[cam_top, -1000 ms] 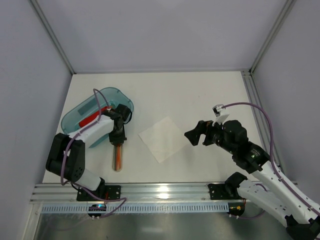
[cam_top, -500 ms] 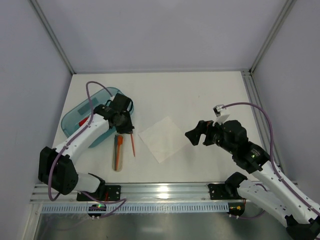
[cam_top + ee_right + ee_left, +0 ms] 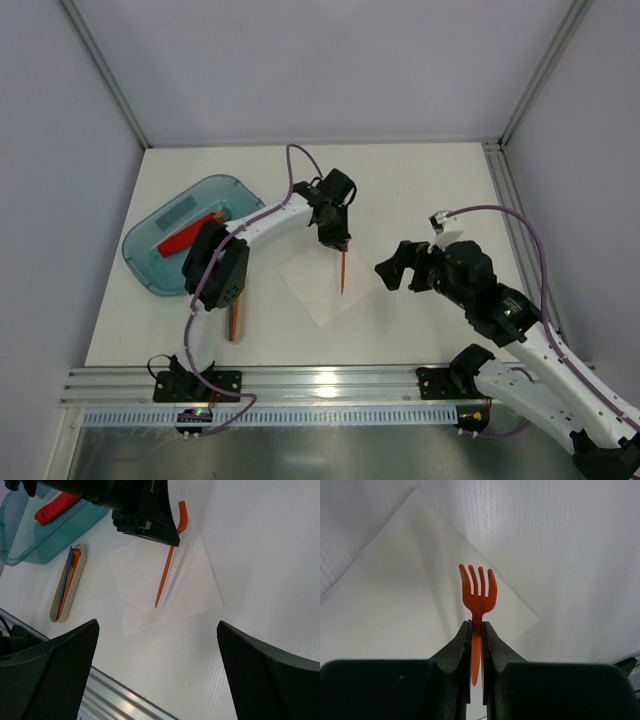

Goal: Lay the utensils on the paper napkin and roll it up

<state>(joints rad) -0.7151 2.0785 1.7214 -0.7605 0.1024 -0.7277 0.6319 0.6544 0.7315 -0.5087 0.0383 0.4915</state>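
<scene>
Hanging over the napkin [image 3: 305, 285] mid-worktop, the orange fork [image 3: 342, 268] sat pinched in your left gripper [image 3: 335, 243], low tip close to the paper. Best laid flat, clear of the edges, before release. Your right gripper [image 3: 392, 268] gaped empty just right of the napkin.

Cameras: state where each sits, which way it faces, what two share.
Top external: above, behind the bases, looking down at the table; both arms show.
Left wrist: on the left end effector, looking down at the napkin; its fingers clamp the fork.
Right wrist: on the right arm, facing left over the table; its open fingers show.
Shared: all show fork and napkin.
</scene>
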